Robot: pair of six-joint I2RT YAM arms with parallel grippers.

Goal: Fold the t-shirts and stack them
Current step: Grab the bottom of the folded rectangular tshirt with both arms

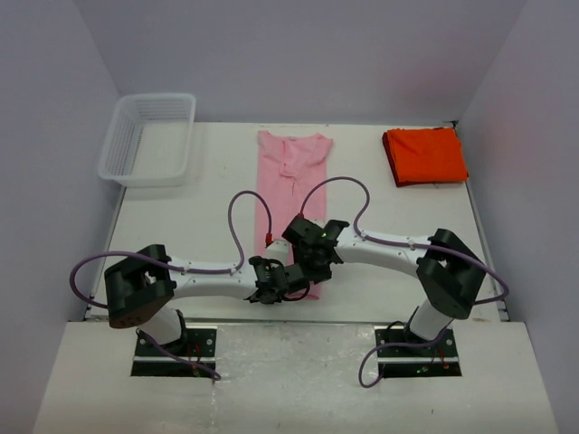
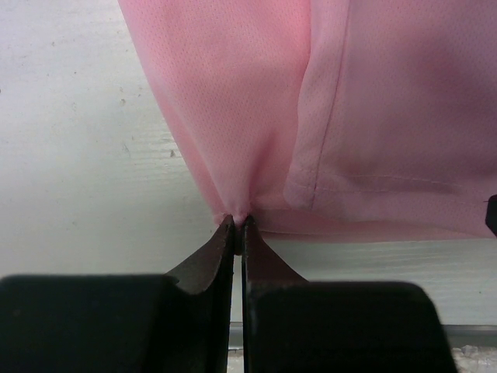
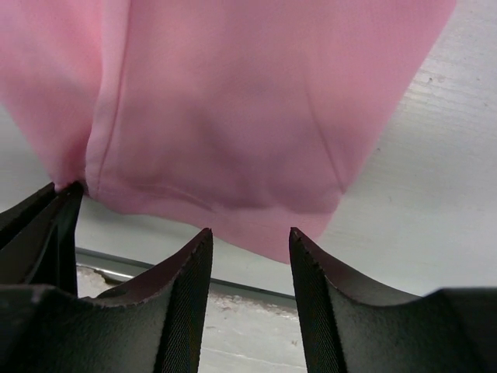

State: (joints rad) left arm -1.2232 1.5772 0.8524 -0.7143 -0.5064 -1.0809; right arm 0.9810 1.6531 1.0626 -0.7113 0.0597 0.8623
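We see a light pink t-shirt [image 1: 289, 185], folded into a long narrow strip (collar at the far end), along the middle of the table [image 1: 181, 226]; a bright orange-red t-shirt [image 1: 425, 155] lies folded square at the far right.

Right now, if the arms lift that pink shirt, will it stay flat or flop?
Probably flop: the pink shirt puckers into creases where the left fingers pinch its hem. Its fine mesh weave looks thin, so likely light and apt to drape.

Left end effector [image 2: 235, 224] clamped, right [image 3: 250, 236] parted
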